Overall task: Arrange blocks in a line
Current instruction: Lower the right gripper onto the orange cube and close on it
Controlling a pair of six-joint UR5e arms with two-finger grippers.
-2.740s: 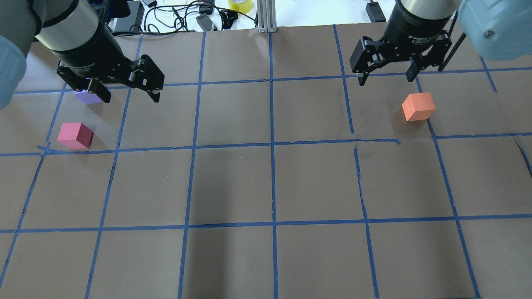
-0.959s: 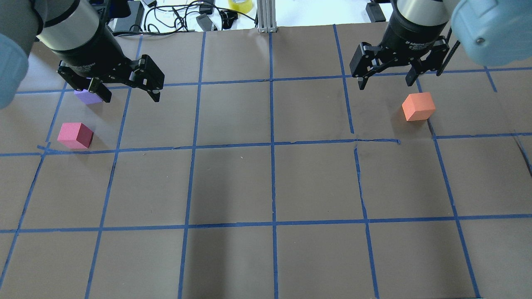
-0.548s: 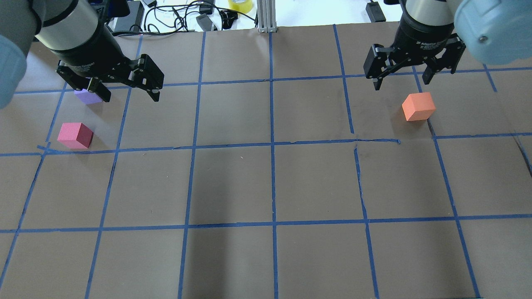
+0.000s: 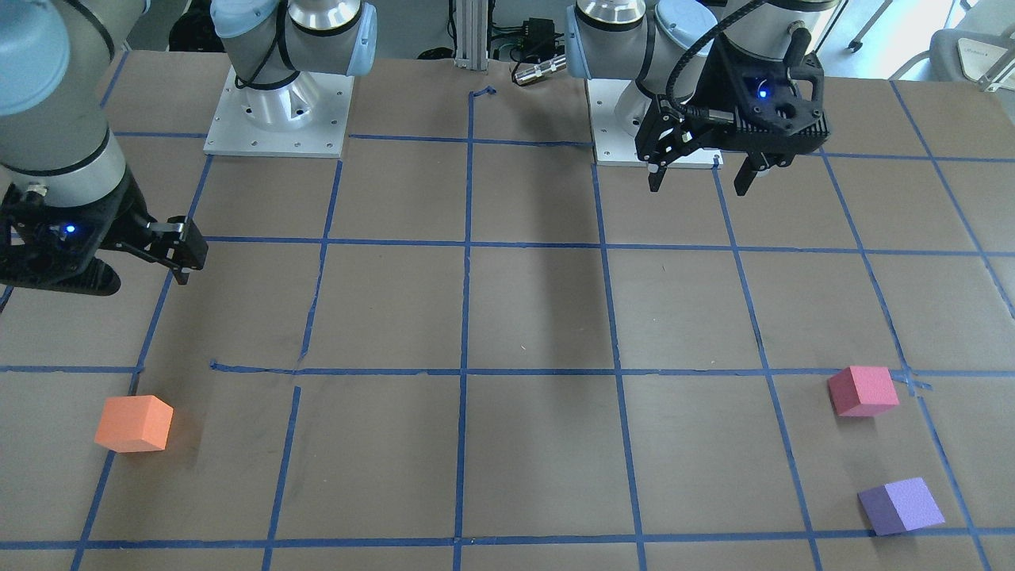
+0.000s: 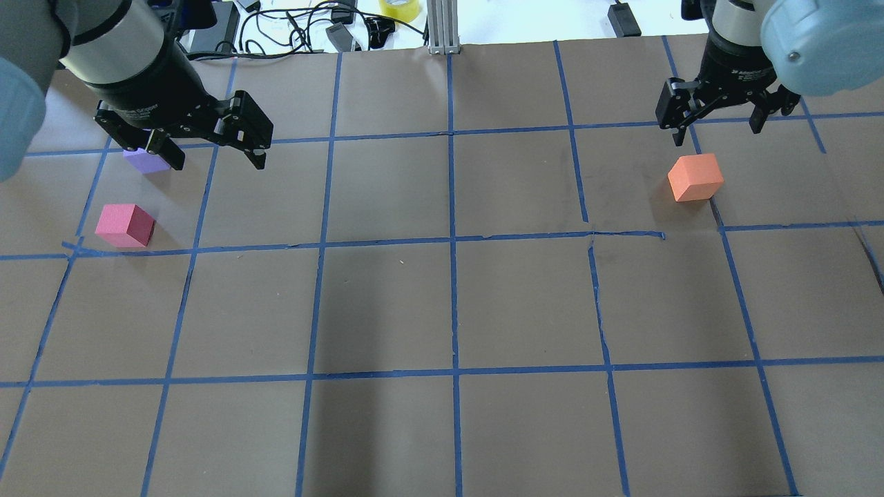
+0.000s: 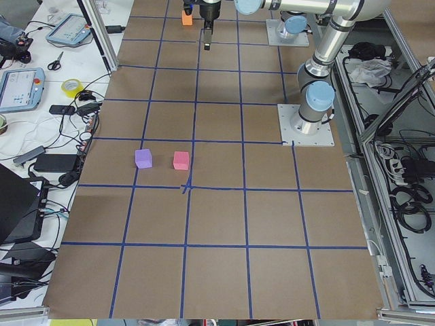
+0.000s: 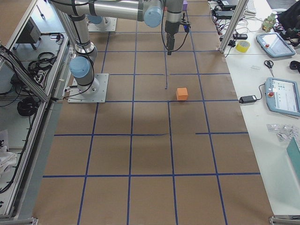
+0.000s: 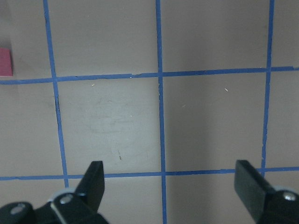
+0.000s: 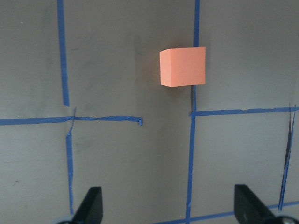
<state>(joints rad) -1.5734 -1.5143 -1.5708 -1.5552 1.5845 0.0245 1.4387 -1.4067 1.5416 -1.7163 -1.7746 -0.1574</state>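
Overhead exterior view: shows left hand (image 5: 217, 164) spread wide, grasping nothing, held high over the worktop (image 5: 442, 304) and hiding part of the purple block (image 5: 146, 161) from this angle only. Puts the pink block (image 5: 125, 225) near it, beside a tape crossing. Finds right hand (image 5: 718, 134) likewise released (fingers parted, empty), raised clear of the orange block (image 5: 695, 177), well apart from the other two.

The surface (image 5: 525, 304) is evenly and brightly lit; soft broad shadows are cast across its middle. Beyond its far edge, whites are overexposed.
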